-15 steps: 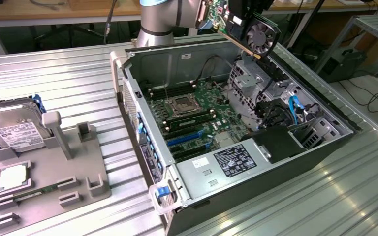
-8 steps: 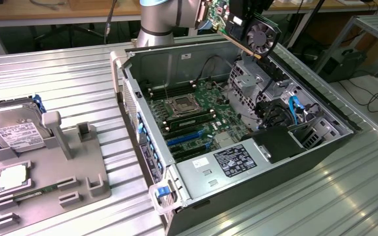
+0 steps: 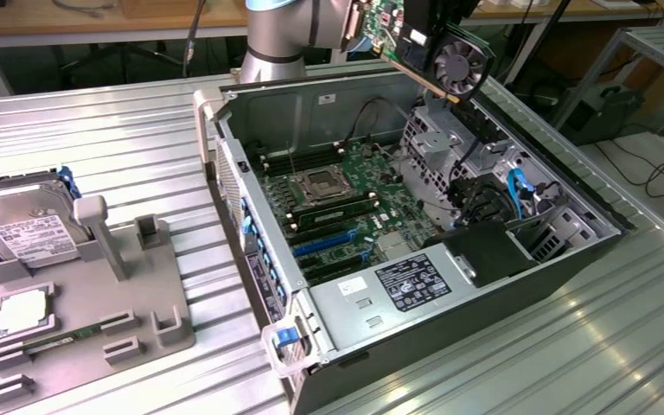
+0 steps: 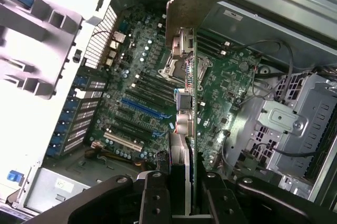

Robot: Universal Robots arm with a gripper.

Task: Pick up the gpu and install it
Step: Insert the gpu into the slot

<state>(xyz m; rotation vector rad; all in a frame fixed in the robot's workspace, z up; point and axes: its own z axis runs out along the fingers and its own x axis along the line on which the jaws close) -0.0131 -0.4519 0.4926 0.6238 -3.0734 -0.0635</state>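
The gpu (image 3: 442, 52), a dark card with a round black fan and a pale metal bracket, hangs tilted above the far rim of the open computer case (image 3: 252, 251). My gripper (image 3: 427, 26) is shut on it from above. In the wrist view the gpu (image 4: 190, 129) runs edge-on between my gripper (image 4: 181, 203) and its bracket at the far end, with a black finger (image 4: 152, 197) on each side of it. Below it lies the green motherboard (image 4: 142, 76) with its blue slots (image 4: 145, 109). The card is well above the board and touches nothing in the case.
A grey parts holder (image 3: 90, 320) stands at the exterior view's left with a silver hard drive (image 3: 27, 229), a processor (image 3: 27, 311) and a memory stick (image 3: 61, 343). Inside the case are a power supply (image 3: 413, 290), a drive cage (image 4: 287, 124) and loose cables (image 3: 517, 194).
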